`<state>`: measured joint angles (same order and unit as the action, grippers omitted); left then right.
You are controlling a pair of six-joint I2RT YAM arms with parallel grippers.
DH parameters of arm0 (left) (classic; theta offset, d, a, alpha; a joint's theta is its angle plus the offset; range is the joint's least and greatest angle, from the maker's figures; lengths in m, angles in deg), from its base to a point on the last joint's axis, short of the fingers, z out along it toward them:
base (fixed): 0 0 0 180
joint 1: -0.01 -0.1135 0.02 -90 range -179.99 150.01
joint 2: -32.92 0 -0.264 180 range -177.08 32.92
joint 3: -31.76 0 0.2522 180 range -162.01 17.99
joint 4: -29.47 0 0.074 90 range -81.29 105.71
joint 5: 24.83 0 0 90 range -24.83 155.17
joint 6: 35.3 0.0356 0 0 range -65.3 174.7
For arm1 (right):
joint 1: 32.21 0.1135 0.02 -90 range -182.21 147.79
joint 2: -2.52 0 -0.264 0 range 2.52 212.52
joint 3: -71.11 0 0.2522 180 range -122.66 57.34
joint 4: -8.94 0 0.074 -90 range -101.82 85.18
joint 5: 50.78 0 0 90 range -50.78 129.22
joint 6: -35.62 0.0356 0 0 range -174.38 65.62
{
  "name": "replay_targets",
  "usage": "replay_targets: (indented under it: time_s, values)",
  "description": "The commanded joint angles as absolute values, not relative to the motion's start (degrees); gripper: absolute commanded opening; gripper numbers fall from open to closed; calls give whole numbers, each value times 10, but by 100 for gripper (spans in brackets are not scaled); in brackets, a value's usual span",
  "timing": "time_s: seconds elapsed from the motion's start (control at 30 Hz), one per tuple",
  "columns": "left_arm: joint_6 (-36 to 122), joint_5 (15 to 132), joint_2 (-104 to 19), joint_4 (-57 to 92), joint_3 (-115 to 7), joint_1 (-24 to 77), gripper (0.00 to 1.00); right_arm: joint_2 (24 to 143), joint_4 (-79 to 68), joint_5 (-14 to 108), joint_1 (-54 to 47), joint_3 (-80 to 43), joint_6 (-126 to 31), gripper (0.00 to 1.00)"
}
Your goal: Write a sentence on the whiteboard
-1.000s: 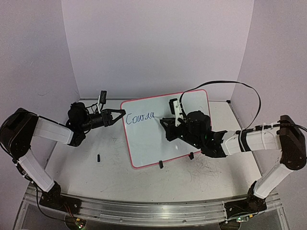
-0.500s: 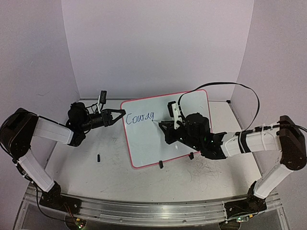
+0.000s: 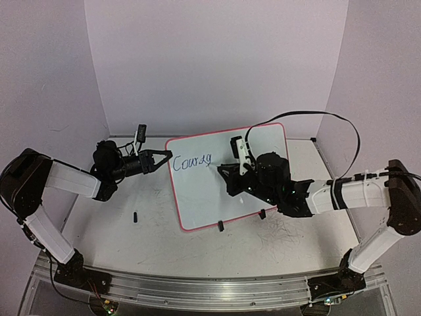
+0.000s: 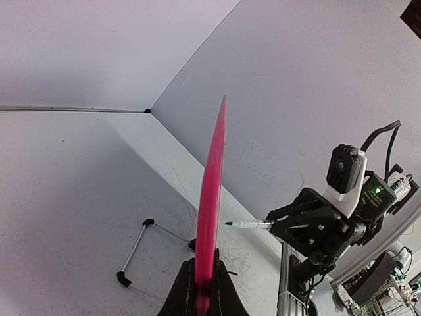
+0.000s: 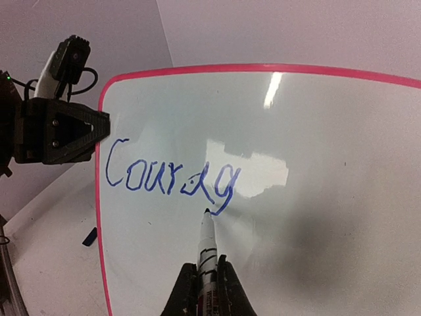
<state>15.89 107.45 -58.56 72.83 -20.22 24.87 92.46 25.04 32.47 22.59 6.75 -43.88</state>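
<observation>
Left claw (image 3: pixel 160 158): clamped shut on the left rim of the whiteboard (image 3: pixel 220 197), which stands propped on the table (image 3: pixel 151 224).
Writing (image 5: pixel 170 175): "Courag", upper left of the whiteboard, running rightward.
Marker (image 5: pixel 208 240): tip at the foot of the "g".
Right claw (image 5: pixel 204 271): closed around the marker; the bare white for the next letter lies to the tip's right, so this arm is the nearer one.

1. The bench (image 3: pixel 164 243) is grey-white and scuffed, with faint scribbles towards its right front
2. A small black piece (image 3: pixel 135 216) lies alone on its left part
3. Pale walls (image 3: pixel 210 66) stand behind and at both sides
4. A metal rail (image 3: pixel 197 289) runs along the near edge
</observation>
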Motion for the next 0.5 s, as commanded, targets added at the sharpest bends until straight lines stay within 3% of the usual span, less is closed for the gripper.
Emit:
replay_targets:
  time_s: [0.0,0.47]
  values:
    - [147,1092,-581,732,-205,258,0,883,264,330,212,66,-442,0]
    - [147,1093,-582,731,-210,258,0,916,275,326,202,47,-447,0]
